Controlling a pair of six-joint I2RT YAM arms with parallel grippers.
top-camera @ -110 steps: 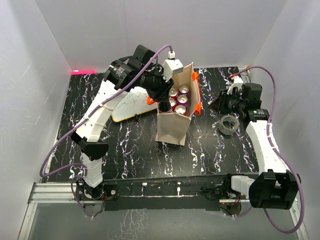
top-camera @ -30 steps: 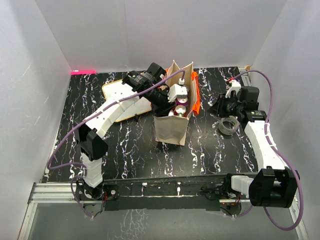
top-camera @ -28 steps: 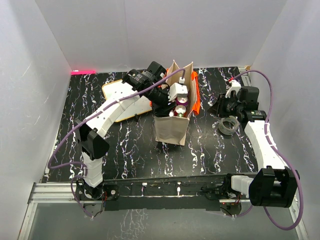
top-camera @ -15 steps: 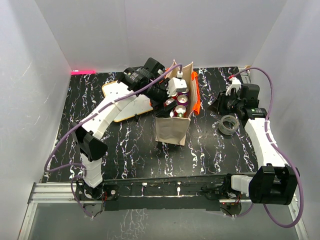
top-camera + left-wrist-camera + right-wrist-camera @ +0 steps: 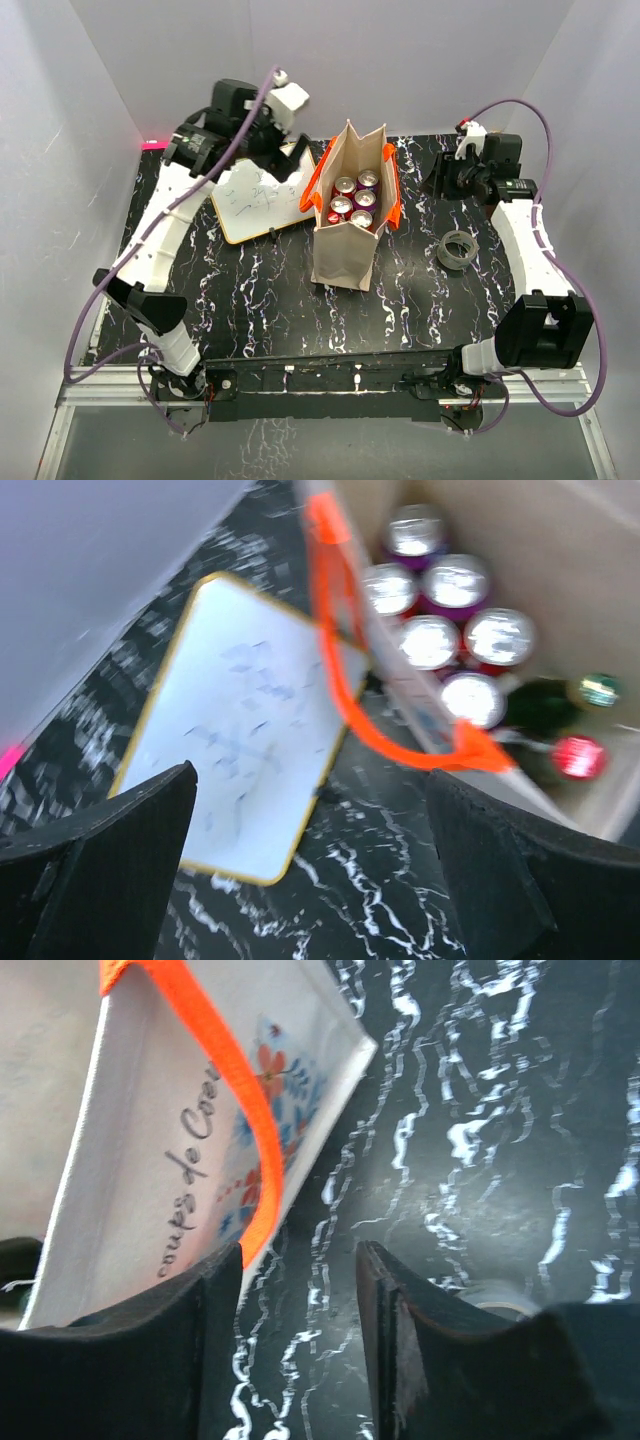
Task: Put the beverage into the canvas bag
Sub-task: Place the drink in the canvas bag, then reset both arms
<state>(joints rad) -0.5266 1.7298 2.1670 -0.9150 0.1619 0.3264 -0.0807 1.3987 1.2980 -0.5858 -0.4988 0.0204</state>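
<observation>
Before me the canvas bag (image 5: 342, 255) holds cans (image 5: 354, 201); a board (image 5: 262, 198) lies left of it, a tape roll (image 5: 446, 252) right.

Dark cursive script ran up the pale outer side of the canvas bag (image 5: 150, 1190), beside a small orange and blue flower print, in the right wrist view. The part in view read roughly "coups de Coeu", cut off at the upper end. Faint blue scribbles on the whiteboard (image 5: 240, 740) were too blurred to read, and the cans (image 5: 430, 640) in the bag showed their plain silver tops and parts of their red and purple sides
</observation>
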